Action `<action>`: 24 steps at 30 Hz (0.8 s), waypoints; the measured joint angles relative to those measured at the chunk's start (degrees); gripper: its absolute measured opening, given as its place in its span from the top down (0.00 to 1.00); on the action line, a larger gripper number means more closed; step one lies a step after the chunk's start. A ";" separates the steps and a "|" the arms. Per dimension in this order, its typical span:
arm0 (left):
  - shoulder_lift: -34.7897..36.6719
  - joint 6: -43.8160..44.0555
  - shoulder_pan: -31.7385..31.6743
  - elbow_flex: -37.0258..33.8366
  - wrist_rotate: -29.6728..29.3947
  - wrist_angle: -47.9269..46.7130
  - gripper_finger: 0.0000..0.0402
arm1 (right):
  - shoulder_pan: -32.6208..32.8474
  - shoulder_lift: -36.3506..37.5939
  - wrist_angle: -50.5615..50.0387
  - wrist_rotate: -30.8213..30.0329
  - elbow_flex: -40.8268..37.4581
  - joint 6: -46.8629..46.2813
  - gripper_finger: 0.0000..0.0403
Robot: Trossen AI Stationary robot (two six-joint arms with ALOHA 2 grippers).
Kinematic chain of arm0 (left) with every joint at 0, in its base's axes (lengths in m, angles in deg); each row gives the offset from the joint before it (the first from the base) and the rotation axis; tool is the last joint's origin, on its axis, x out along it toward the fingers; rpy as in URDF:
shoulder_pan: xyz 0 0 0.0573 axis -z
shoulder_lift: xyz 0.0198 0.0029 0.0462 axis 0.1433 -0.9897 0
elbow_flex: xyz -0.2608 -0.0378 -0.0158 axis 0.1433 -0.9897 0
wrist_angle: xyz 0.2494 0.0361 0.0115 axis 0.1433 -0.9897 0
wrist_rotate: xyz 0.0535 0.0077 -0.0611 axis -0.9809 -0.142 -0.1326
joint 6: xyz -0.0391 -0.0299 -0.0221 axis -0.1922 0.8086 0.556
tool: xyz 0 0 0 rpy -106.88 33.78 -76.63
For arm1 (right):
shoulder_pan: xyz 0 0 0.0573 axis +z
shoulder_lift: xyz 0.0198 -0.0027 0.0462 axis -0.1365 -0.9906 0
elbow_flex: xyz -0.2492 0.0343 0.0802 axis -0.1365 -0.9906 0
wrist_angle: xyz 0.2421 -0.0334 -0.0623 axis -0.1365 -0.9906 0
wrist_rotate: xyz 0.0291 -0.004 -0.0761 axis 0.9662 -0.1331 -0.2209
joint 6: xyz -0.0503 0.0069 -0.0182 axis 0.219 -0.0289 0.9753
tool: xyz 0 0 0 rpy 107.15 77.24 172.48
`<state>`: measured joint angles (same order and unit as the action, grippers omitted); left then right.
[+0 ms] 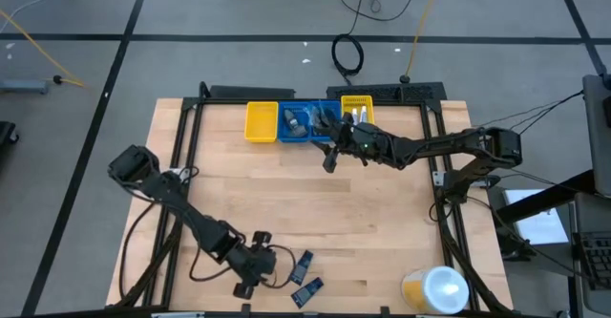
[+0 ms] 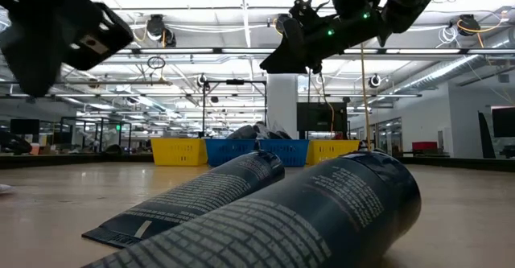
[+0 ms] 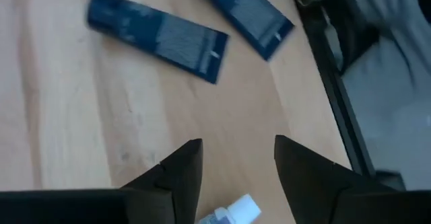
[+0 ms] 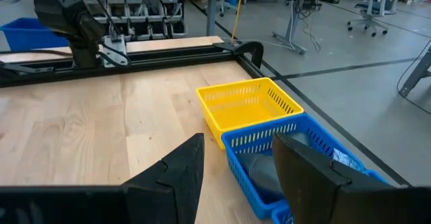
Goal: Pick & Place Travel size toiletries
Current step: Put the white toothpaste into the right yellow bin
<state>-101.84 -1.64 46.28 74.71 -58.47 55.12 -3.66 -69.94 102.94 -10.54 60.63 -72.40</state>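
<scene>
Left gripper (image 1: 250,268): mine sits low over the near edge of the table, fingers parted with bare wood between them, holding nothing.
Small white-and-blue tube (image 3: 232,212): lies on the wood under my left fingers, its white cap poking out between them (only the cap end shows in the left wrist view).
Dark squeeze tubes: two lie on the table just beyond my left gripper, one (image 3: 159,35) longer and lying across, the other (image 3: 248,9) angled beside it near the table's black edge rail; from above they sit side by side at the near edge (image 1: 304,263).
Right gripper (image 1: 329,158): mine hangs above the table just in front of the bins, fingers apart and nothing between them.
Blue bins (image 1: 304,124): two side by side at the far edge, already with several dark and pale items inside.
Yellow bins: one (image 1: 261,121) left of the blue bins, one (image 1: 358,108) right of them.
Large yellow container (image 1: 434,289): white lid, near right corner.
</scene>
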 joint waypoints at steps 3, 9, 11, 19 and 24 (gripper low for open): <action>0.00 -3.76 1.41 0.00 0.24 -1.08 0.54 | 0.00 0.00 -0.18 0.00 0.00 0.02 0.58; 0.00 -12.80 3.70 0.00 -0.46 -2.19 0.54 | -0.02 0.00 -0.47 -0.02 0.00 0.07 0.58; 0.00 -15.91 3.98 0.00 -0.46 -2.32 0.54 | -0.02 0.00 -0.45 0.00 0.00 0.09 0.58; -0.55 -18.48 4.05 -0.13 -0.55 -4.90 0.54 | -0.02 0.00 -0.48 0.00 0.00 -0.04 0.58; -3.34 -18.61 4.00 -0.33 -0.05 -3.99 0.54 | -0.02 0.00 -0.42 -0.02 0.00 -0.07 0.58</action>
<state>-105.18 -20.25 50.28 74.39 -58.51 51.12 -3.68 -69.94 102.52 -10.56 60.63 -72.46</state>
